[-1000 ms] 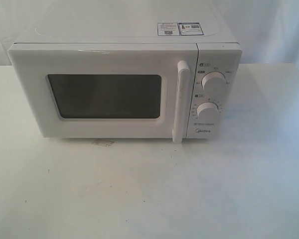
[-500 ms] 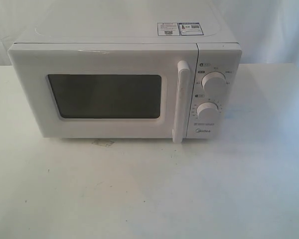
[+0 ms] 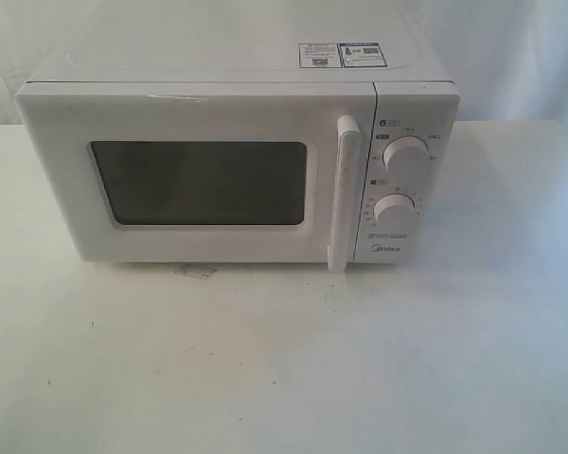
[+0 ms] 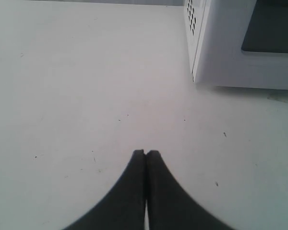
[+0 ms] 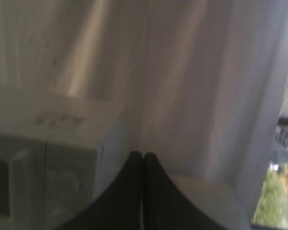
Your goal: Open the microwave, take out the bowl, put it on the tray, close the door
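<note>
Before the microwave [image 3: 237, 170], white table [image 3: 284, 378] runs wide.

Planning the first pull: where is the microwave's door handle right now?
In the exterior view the handle stands upright right of centre, between the dark window and the two knobs, on the shut door.

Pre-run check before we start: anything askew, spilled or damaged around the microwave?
Nothing serious. The microwave sits upright on the table, door shut, no damage visible. Only oddity: a small dull smudge on the table just in front of the door's bottom edge; I can't tell whether it is a stain or a scrap.
</note>
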You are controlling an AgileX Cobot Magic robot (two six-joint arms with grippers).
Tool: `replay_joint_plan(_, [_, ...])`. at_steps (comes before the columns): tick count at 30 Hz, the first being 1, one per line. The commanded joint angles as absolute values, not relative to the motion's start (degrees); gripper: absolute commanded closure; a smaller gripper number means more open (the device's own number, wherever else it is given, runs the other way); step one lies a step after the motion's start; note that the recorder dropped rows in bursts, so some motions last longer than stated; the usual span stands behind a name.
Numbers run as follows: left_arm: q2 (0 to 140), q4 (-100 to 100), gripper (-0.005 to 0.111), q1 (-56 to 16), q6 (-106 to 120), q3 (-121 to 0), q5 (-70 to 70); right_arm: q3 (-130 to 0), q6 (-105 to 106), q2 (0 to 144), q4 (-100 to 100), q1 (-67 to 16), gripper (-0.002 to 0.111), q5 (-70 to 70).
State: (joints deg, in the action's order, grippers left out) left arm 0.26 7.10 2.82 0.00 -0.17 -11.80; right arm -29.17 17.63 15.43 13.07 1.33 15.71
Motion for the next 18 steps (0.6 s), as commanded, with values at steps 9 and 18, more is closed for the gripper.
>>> replay_joint_plan(9, [0.00, 7.24, 0.107, 2.51, -0.38, 0.00, -11.68, -29.54, 17.79, 18.46, 13.62, 1.66, 0.108, 24.23])
replay_joint_plan(18, [0.00, 7.24, 0.107, 2.51, -0.38, 0.00, -11.68, -25.95, 17.79, 21.00, 19.25, 1.66, 0.108, 14.50])
